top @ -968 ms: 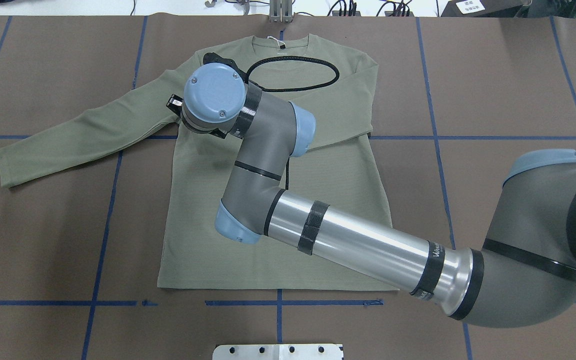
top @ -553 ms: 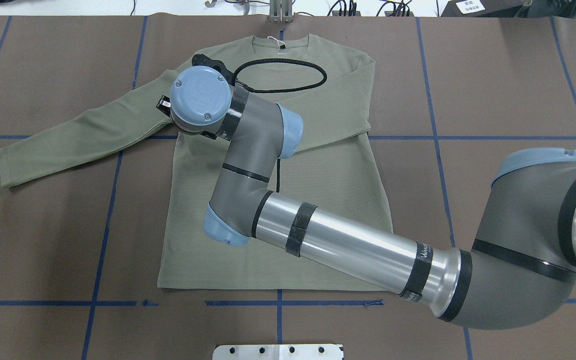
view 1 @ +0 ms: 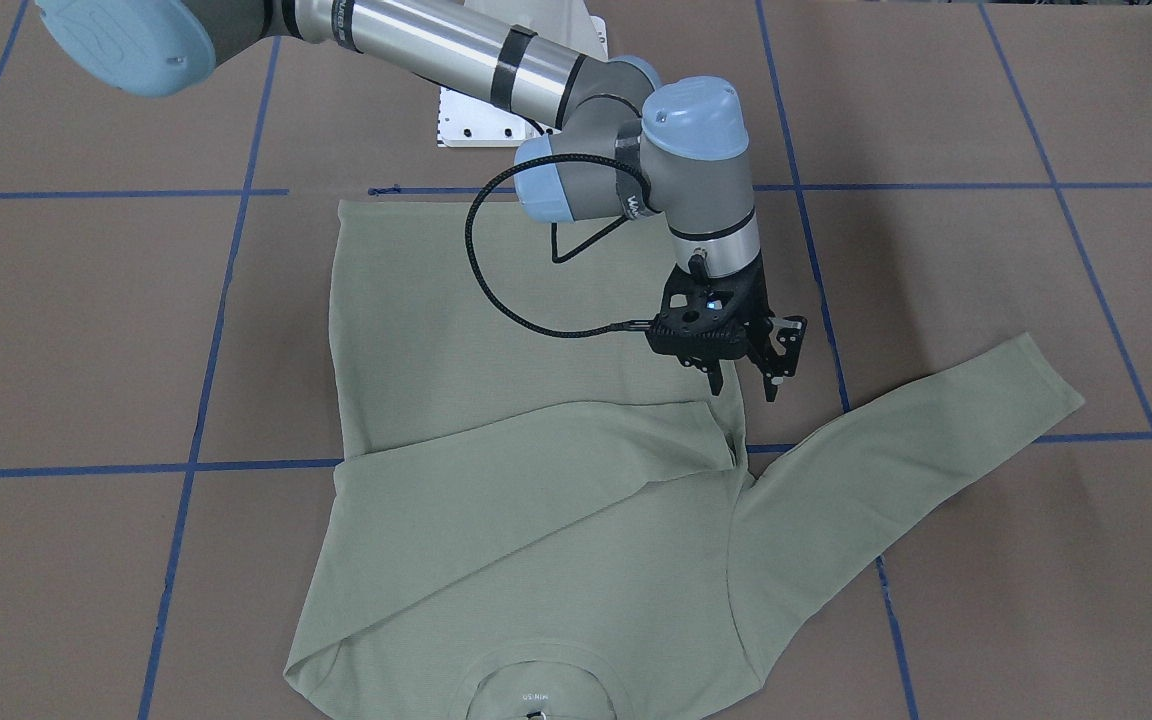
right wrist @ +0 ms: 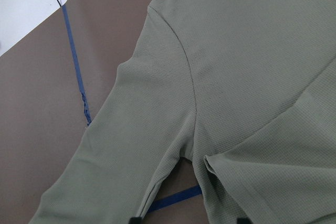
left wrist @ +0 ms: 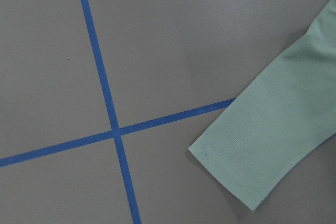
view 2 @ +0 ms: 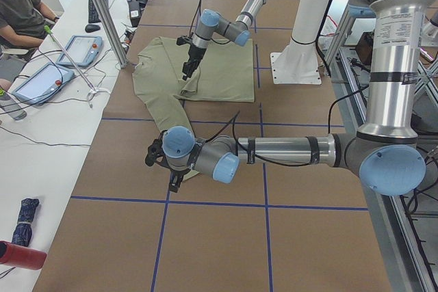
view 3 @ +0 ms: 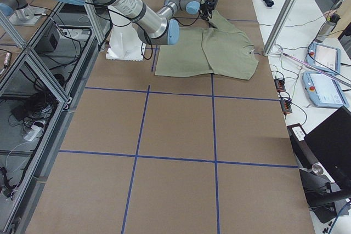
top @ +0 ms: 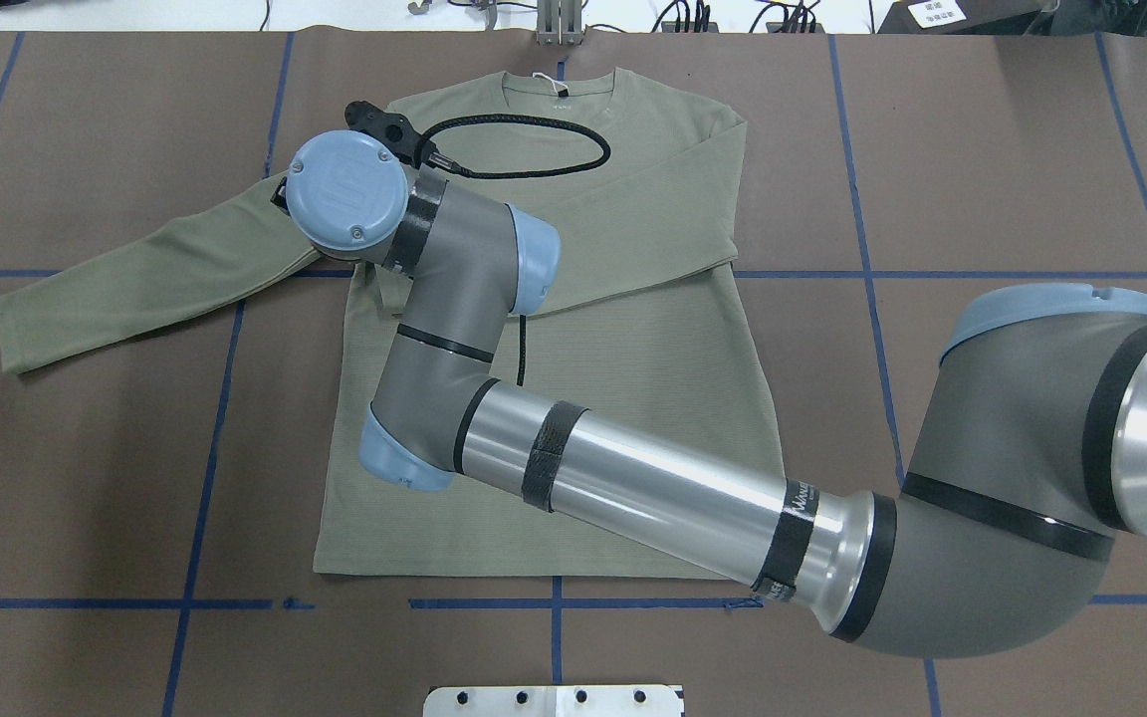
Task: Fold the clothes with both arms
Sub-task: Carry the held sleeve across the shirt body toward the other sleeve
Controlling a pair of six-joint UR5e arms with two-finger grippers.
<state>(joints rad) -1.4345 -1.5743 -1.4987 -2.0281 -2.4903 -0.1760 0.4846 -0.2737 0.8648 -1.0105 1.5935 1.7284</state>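
Hovering above the underarm of the sage-green shirt [top: 633, 398], right gripper [view 1: 744, 385] has fingers spread, empty.
Collar label [view 1: 533, 695] print too small to read; forearm band [top: 798, 498] lettering unclear. Shirt flat on brown table [top: 982, 149], collar away from robot, one sleeve folded across chest, other stretched sideways. Left gripper [view 2: 161, 162] near cuff [left wrist: 236, 171]; grip can't be told.

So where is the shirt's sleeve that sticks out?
In the overhead view the outstretched sleeve lies flat on the table, on its left side, running from near the right gripper across a blue tape line.
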